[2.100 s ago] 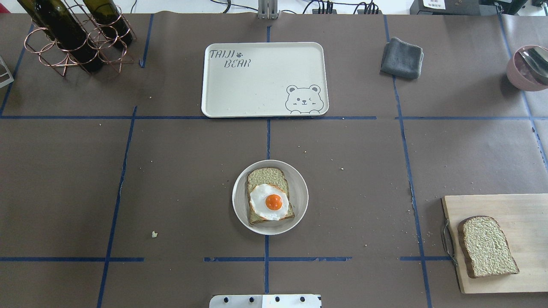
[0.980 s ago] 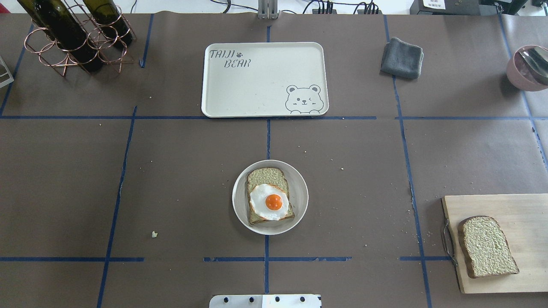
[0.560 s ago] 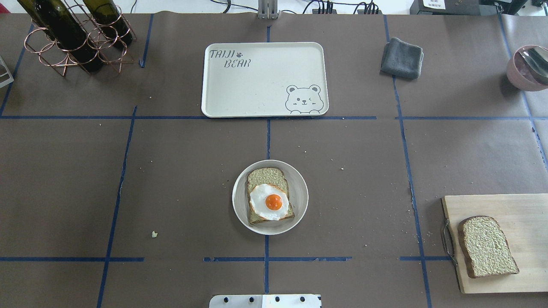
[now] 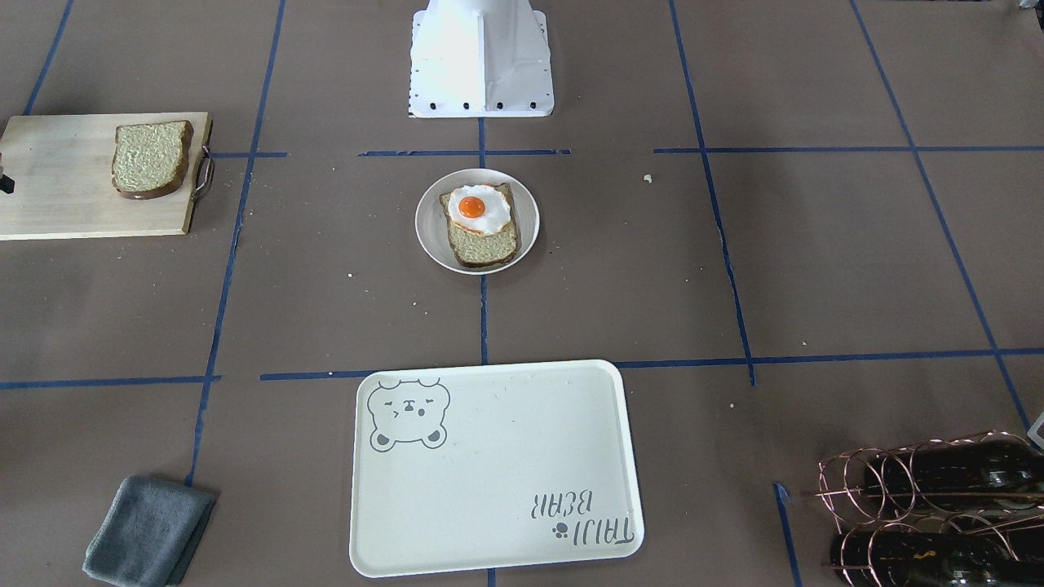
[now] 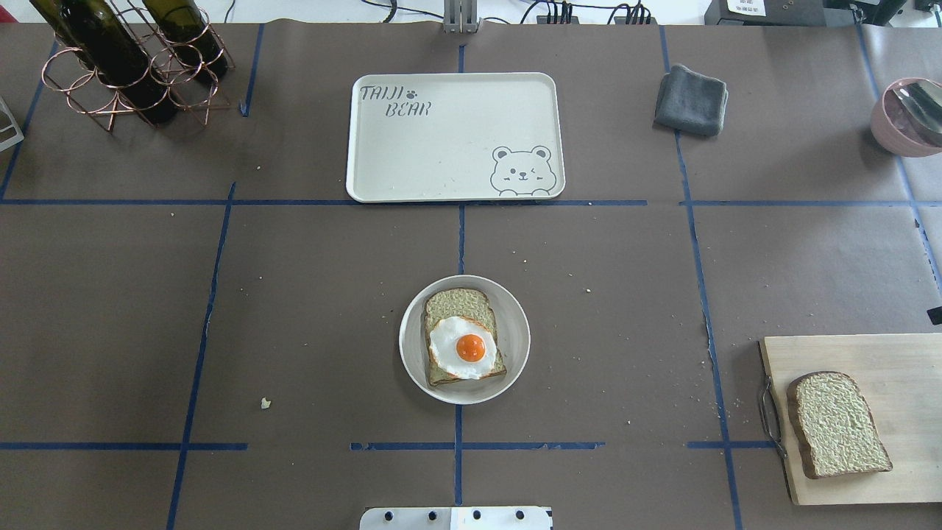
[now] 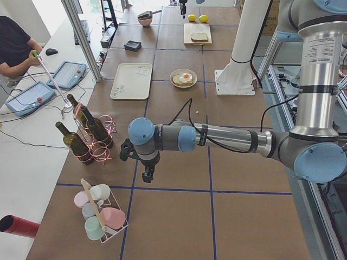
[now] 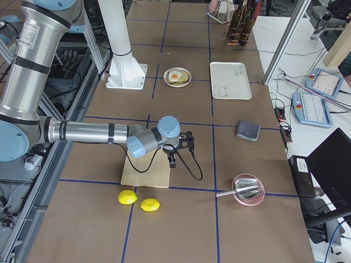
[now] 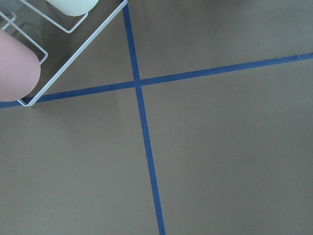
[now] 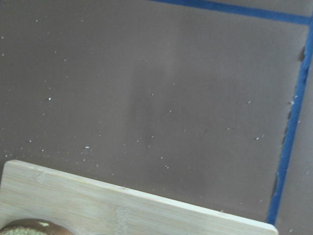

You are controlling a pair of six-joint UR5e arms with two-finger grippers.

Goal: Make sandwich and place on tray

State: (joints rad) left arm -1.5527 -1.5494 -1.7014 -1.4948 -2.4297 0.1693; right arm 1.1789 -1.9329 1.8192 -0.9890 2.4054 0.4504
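Note:
One bread slice [image 5: 458, 305] lies on a small round white plate [image 5: 515, 338] at the table's middle, with the fried egg [image 5: 464, 347] on top. The second bread slice [image 5: 837, 423] lies on the wooden cutting board [image 5: 905, 368] at the near right. The cream bear tray [image 5: 455, 136] sits empty at the far middle. My right gripper [image 7: 171, 159] hovers by the board's far edge; only a dark tip [image 5: 935, 315] shows overhead. My left gripper [image 6: 146, 174] hangs over bare table far to the left. I cannot tell whether either is open or shut.
A copper rack with wine bottles [image 5: 132, 59] stands far left, a grey cloth [image 5: 692, 99] far right, a pink bowl with a spoon [image 5: 909, 118] at the right edge. Two lemons [image 7: 140, 201] lie beyond the board. A wire rack of cups [image 6: 100, 216] is near the left gripper.
A dark tip of my right gripper has come into the overhead view at the right edge, just beyond the cutting board. Bread, egg, plate and tray have not moved.

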